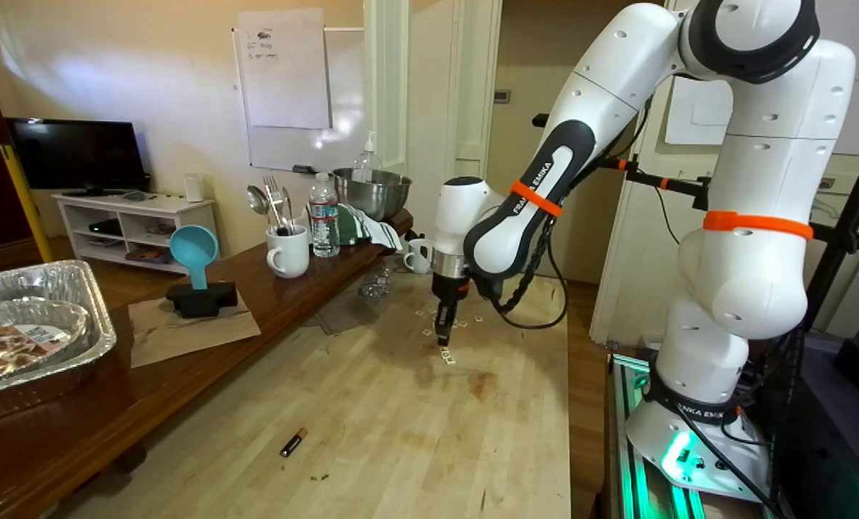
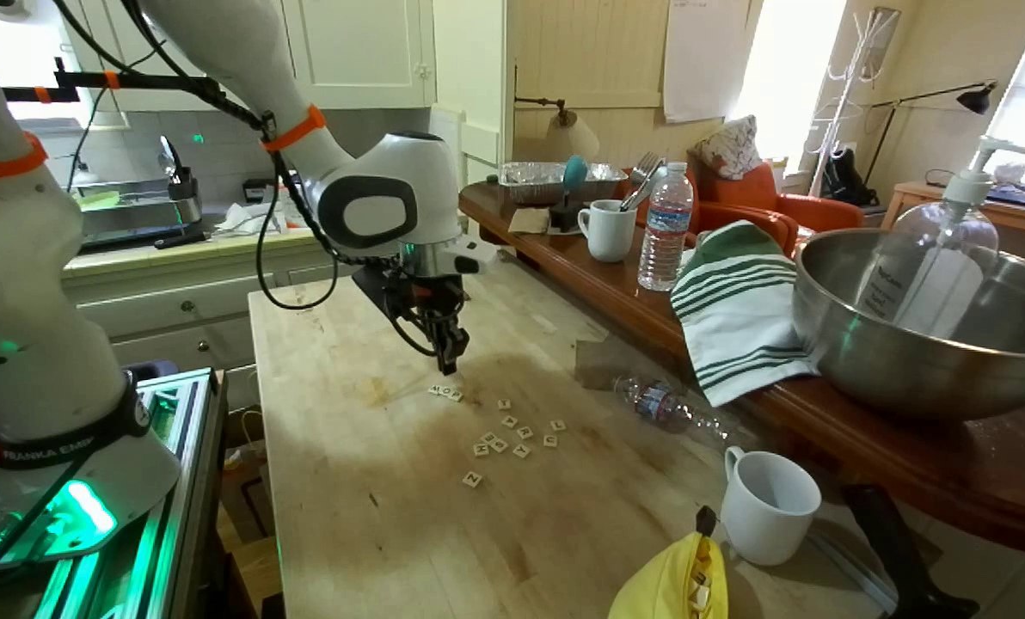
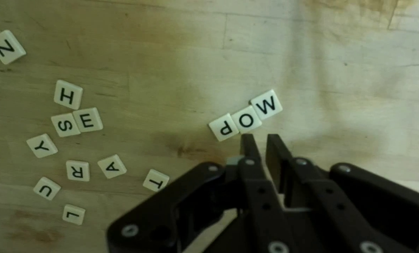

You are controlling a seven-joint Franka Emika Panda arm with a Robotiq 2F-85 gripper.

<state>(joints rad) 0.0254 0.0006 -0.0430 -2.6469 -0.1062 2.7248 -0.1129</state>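
My gripper (image 3: pixel 261 137) points down over the wooden table with its two black fingers a narrow gap apart and nothing between them. It also shows in both exterior views (image 1: pixel 442 339) (image 2: pixel 449 368). Just ahead of its fingertips lie three cream letter tiles in a touching slanted row: a P tile (image 3: pixel 224 127), an O tile (image 3: pixel 246 119) and a tile reading M or W (image 3: pixel 266 104). Several loose tiles lie to the left, among them a T tile (image 3: pixel 156 180), an A tile (image 3: pixel 111 166) and an H tile (image 3: pixel 68 94). A small pale patch beside the left finger is unclear.
A battery (image 1: pixel 293 442) lies on the table. A plastic bottle (image 2: pixel 669 407) lies on its side there, near a white mug (image 2: pixel 769 505) and a yellow pouch (image 2: pixel 669 585). The raised brown counter (image 1: pixel 206 346) holds a mug of cutlery (image 1: pixel 288 252), an upright bottle (image 1: pixel 324 220) and a steel bowl (image 2: pixel 917 344).
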